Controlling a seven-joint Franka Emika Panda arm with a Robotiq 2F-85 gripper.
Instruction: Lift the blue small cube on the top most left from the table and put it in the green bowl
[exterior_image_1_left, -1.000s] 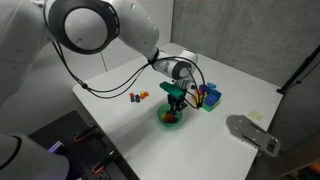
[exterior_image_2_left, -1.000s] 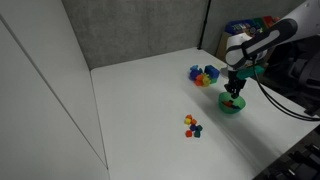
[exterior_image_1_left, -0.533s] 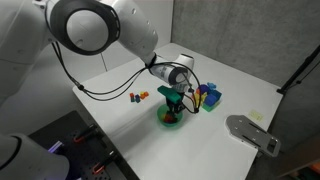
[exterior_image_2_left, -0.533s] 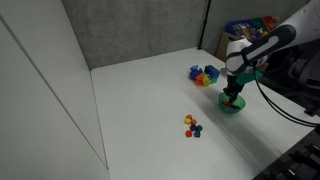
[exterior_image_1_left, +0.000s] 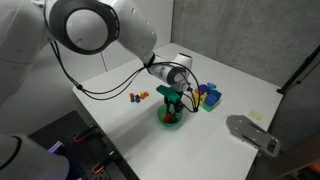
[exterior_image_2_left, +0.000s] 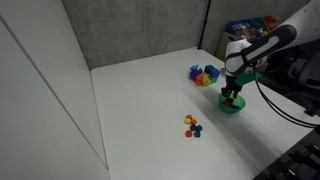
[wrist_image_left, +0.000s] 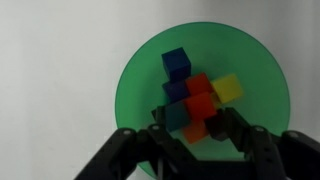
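The green bowl (wrist_image_left: 140, 70) fills the wrist view and holds several tiny cubes. A dark-blue small cube (wrist_image_left: 177, 63) lies at its far side and a second dark-blue one (wrist_image_left: 176, 90) touches it; red, yellow, orange and teal cubes lie beside them. My gripper (wrist_image_left: 197, 125) hangs low over the bowl, its fingers spread either side of the red and orange cubes and gripping nothing. In both exterior views the gripper (exterior_image_1_left: 173, 103) (exterior_image_2_left: 233, 96) sits right above the bowl (exterior_image_1_left: 171, 119) (exterior_image_2_left: 233, 106).
A cluster of tiny cubes (exterior_image_1_left: 137, 96) (exterior_image_2_left: 191, 125) lies on the white table. Larger coloured blocks (exterior_image_1_left: 208, 97) (exterior_image_2_left: 203, 75) stand just behind the bowl. A grey metal fixture (exterior_image_1_left: 252, 133) sits at the table's edge.
The gripper has sunk slightly towards the bowl over the last second. It has hardly moved in the last half second.
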